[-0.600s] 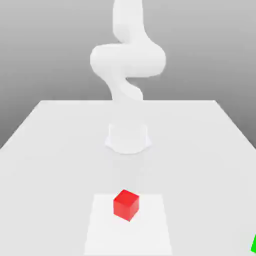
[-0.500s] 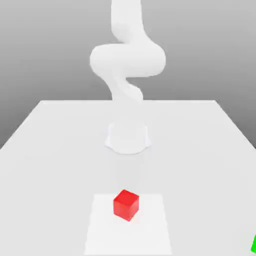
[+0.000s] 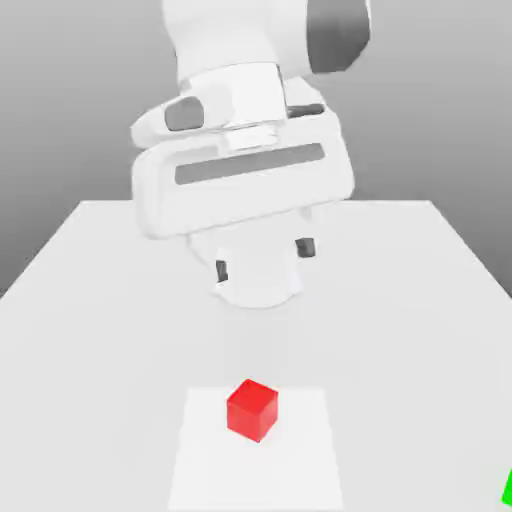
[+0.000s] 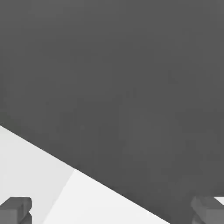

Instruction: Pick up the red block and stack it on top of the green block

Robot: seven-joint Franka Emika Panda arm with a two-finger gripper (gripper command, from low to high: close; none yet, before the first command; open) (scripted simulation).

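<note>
A white robot arm works over a pale table [image 3: 90,300]. Half a second ago the arm stood upright at the far side of the table as a twisting white column; now its hand has swung forward and fills the upper middle of the exterior view, large and close, with the gripper [image 3: 262,259] hanging above the table and well back from the red block [image 3: 252,409]. The two dark fingertips [image 3: 221,270] stand wide apart, as open as they go, and nothing sits between them. In the hand view the same dark tips show at the picture's two lower corners, with only bare pale surface and grey background beyond. This move reads as the start of the reach: the hand is on its way toward the cube but has not yet come over it, so the pick-up is still to do. The red block is a small bright red cube with plain matte faces, resting untouched (one corner turned toward the viewer) on a lighter square patch at the near side of the table. The green block [image 3: 508,488] shows as a thin bright green sliver at the exterior view's lower right edge, well apart from the red one.
</note>
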